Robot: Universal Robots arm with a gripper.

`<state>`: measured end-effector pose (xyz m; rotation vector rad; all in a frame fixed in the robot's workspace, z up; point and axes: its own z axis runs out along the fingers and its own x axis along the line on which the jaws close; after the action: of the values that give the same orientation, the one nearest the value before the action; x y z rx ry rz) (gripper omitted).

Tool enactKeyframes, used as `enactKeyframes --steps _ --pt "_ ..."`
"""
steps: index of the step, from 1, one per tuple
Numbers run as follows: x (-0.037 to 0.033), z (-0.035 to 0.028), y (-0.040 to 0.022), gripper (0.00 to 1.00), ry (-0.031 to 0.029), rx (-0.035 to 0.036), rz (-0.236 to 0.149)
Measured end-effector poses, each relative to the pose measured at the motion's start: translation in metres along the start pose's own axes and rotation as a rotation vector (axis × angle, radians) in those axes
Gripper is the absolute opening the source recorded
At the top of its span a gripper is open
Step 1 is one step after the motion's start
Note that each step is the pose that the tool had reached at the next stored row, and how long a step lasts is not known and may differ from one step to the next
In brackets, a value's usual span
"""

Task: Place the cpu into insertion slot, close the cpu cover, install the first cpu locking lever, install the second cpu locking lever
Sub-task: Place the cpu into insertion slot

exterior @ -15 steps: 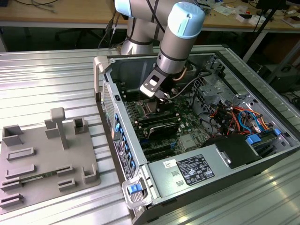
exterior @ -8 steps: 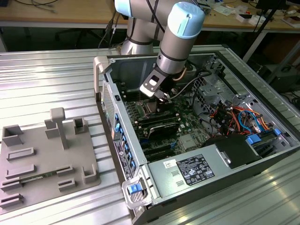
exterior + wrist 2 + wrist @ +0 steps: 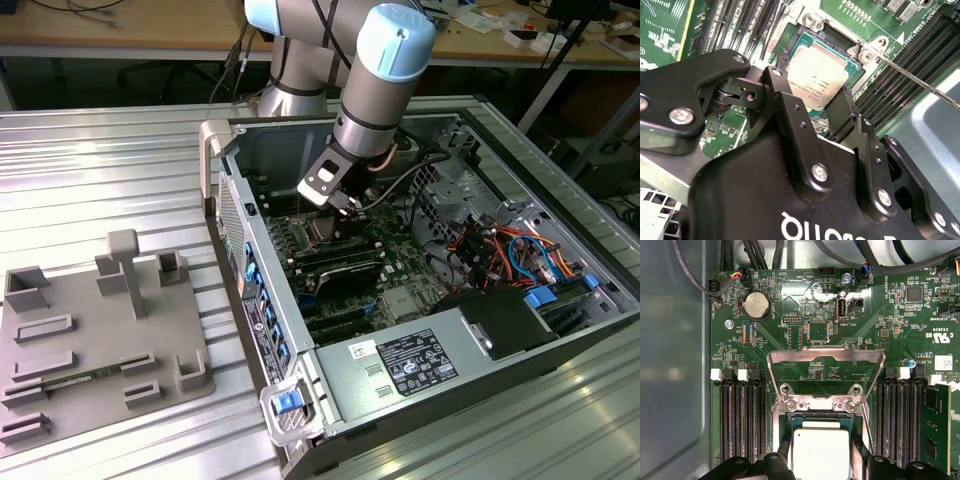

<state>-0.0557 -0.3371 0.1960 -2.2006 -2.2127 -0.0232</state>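
Note:
The cpu (image 3: 816, 75), a small square chip with a silver-grey top, sits low in the insertion slot (image 3: 834, 38) on the green motherboard. My gripper (image 3: 813, 80) is shut on the cpu, one black finger (image 3: 783, 64) against each of two opposite edges. The first wrist view shows the same: cpu (image 3: 820, 454), gripper (image 3: 820, 446), slot rim (image 3: 784, 421). The cpu cover (image 3: 826, 356), a silvery frame with a cut-out centre, stands swung open on its hinge beyond the slot. A thin metal locking lever (image 3: 920, 83) sticks out free beside the slot. In the exterior view my gripper (image 3: 336, 207) reaches down into the open computer case.
Long black memory slots (image 3: 739, 420) flank the socket on both sides. A grey power supply box (image 3: 400, 365) and bundles of coloured cables (image 3: 500, 245) fill the case's nearer end. A grey fixture plate (image 3: 95, 340) lies on the ribbed metal table at the exterior view's left.

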Motion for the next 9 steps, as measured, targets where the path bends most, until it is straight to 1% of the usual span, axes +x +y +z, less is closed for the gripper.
enactKeyframes --steps 9 --pt "-0.0004 0.0013 0.002 0.55 -0.0008 0.0005 0.0"
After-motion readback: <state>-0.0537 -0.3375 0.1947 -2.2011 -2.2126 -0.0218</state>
